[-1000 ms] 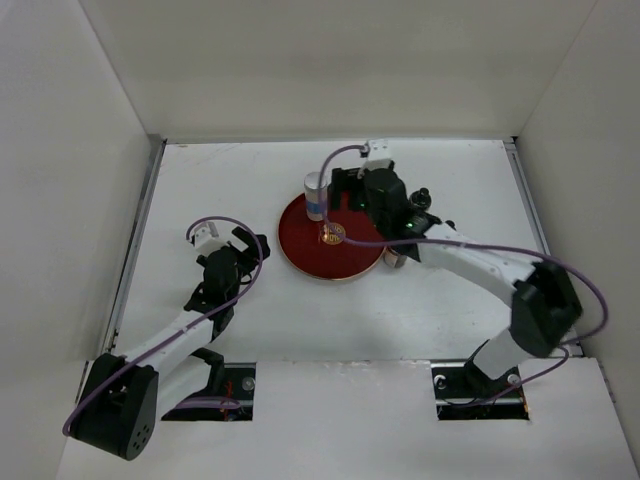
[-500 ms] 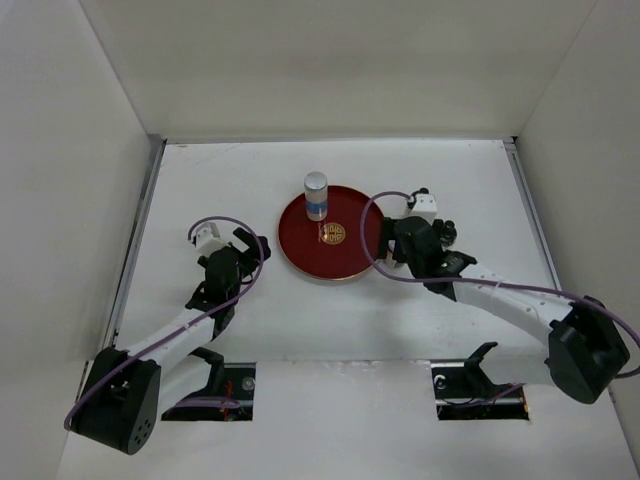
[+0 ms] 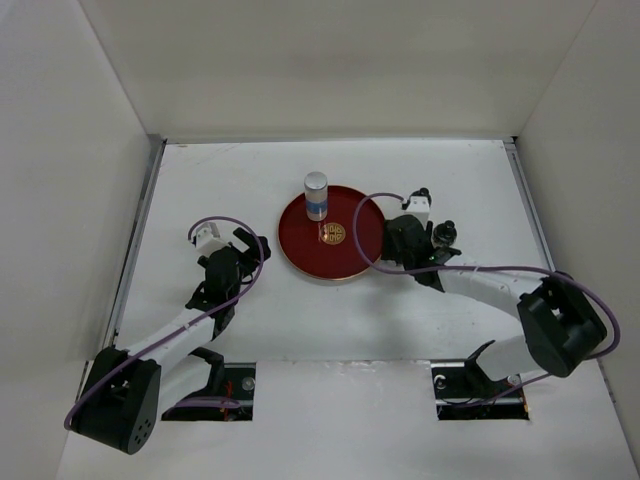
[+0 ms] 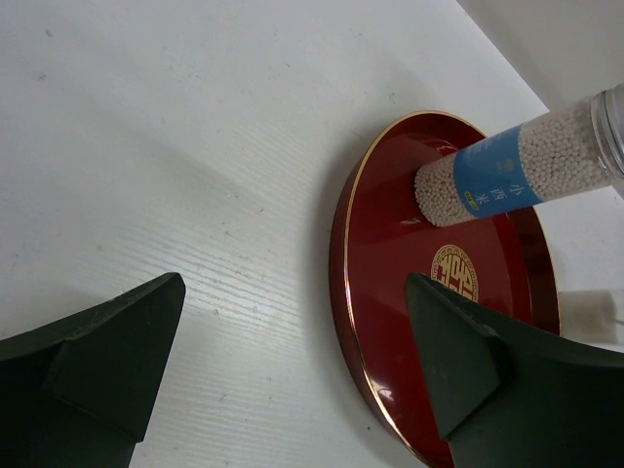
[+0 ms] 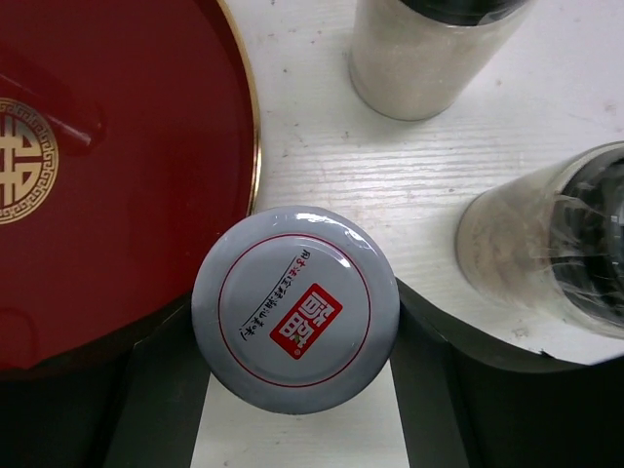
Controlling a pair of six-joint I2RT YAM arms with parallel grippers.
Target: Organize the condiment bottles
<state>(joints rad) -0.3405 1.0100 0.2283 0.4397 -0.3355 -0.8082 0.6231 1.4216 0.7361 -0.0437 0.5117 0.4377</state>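
Swung off the tray, right pincer now clenches the upright jar — tray just left of it.

a red round tray with a gold rim and gold centre emblem lies on the white table, nearer its far edge.

Blue-banded white bottle upright on red tray; just off its rim pale-lidded jar, tan bottle, second tan bottle, apparently dark-capped.
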